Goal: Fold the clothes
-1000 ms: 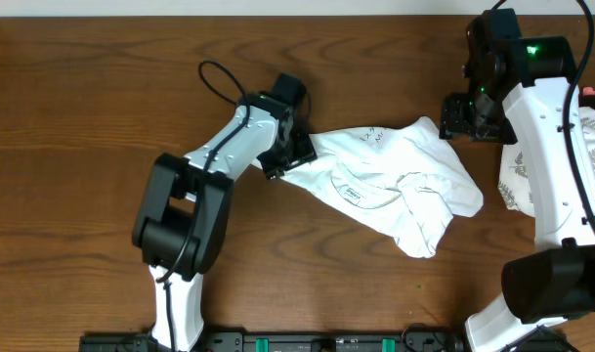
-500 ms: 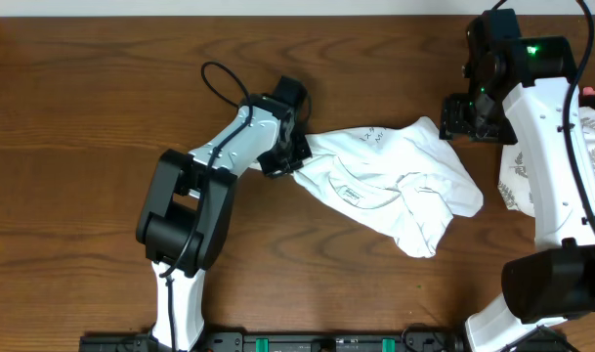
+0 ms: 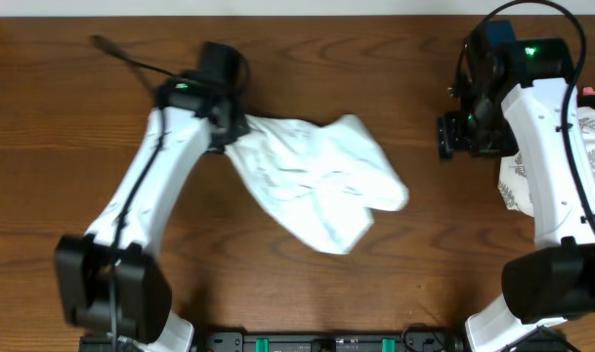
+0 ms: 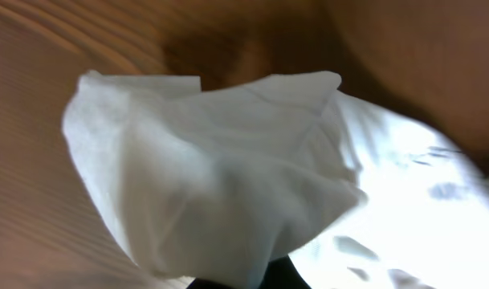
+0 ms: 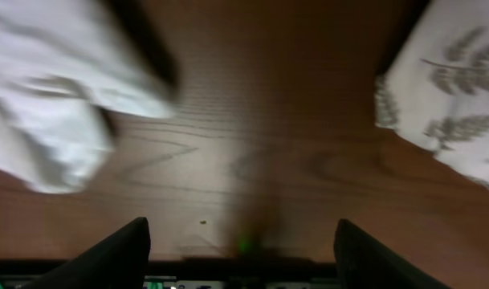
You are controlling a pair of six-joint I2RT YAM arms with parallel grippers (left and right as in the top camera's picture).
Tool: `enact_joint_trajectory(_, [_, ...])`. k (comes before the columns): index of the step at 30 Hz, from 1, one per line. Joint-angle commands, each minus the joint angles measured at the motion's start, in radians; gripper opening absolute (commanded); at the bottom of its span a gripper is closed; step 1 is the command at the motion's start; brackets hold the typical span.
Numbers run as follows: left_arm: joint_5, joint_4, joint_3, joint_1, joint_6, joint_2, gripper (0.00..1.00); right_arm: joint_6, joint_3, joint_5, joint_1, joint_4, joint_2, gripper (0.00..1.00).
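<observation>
**Crumpled shirt lies slantwise, one end pinched**

Motion blur smears much of the scene. In the left wrist view a bunch of white cloth fills the picture and hides the fingers, apart from a dark sliver at the bottom edge. No chest print or lettering can be made out.

The T-shirt (image 3: 317, 186) lies crumpled at mid-table (image 3: 82, 196). Its rounded near end points toward the right-hand front. Its long axis runs diagonally back and left, narrowing to a gathered tip. There the left gripper (image 3: 226, 125) is clamped on the fabric.

The right gripper (image 5: 240, 233) hovers at the far right with its fingers spread wide and bare wood between them. A leaf-printed cloth (image 5: 453, 88) is cut off by the edge of the picture.
</observation>
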Motion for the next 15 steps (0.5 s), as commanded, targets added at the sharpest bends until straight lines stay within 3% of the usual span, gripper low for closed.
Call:
enact_joint_trajectory(1, [-0.067,0.001,0.002,0.003,0.032,-0.020,0.06,-0.071,-0.093,-0.106,0.025,0.047,-0.007,0.72])
enact_joint_trajectory(10, [-0.068,0.004,0.002,0.000,0.032,-0.019,0.06,-0.078,-0.480,-0.267,0.267,0.475,-0.007,0.75])
enact_joint_trajectory(15, [-0.067,0.004,0.002,0.000,0.032,-0.019,0.06,0.035,-0.610,-0.263,0.406,0.723,-0.007,0.74])
